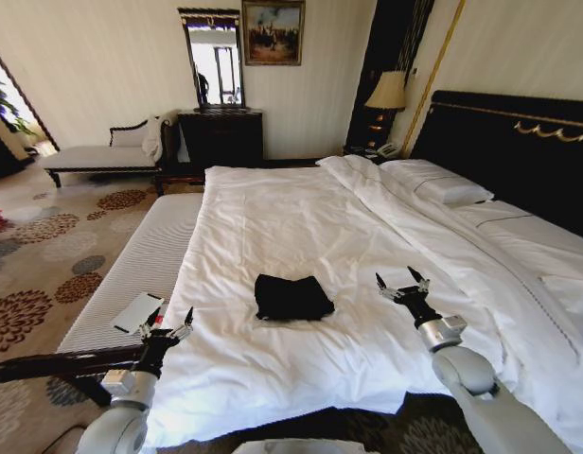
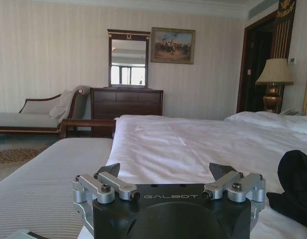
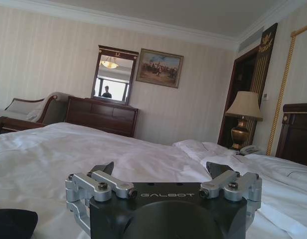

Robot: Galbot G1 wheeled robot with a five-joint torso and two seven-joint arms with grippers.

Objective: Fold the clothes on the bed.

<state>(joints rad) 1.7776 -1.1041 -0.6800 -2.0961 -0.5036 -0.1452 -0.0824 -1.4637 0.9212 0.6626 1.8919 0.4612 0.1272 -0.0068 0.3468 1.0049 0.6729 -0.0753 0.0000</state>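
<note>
Your black T-shirt [image 1: 292, 297] lies as a compact folded bundle on the white duvet [image 1: 273, 218] of the bed [image 1: 519, 142], between your two sets of jaws and slightly ahead of them. The left gripper [image 1: 167, 324] hovers at the bed's near edge, jaws spread open and empty, with the shirt off to their right. The right gripper [image 1: 401, 282] hovers over the duvet, jaws also open and empty, shirt to their left. Judging by the bundle's tidy shape, folding looks nearly or fully done; any next move calls for checking for loose edges. "GALBOT" is printed on each gripper body. No lettering on the shirt is readable.
</note>
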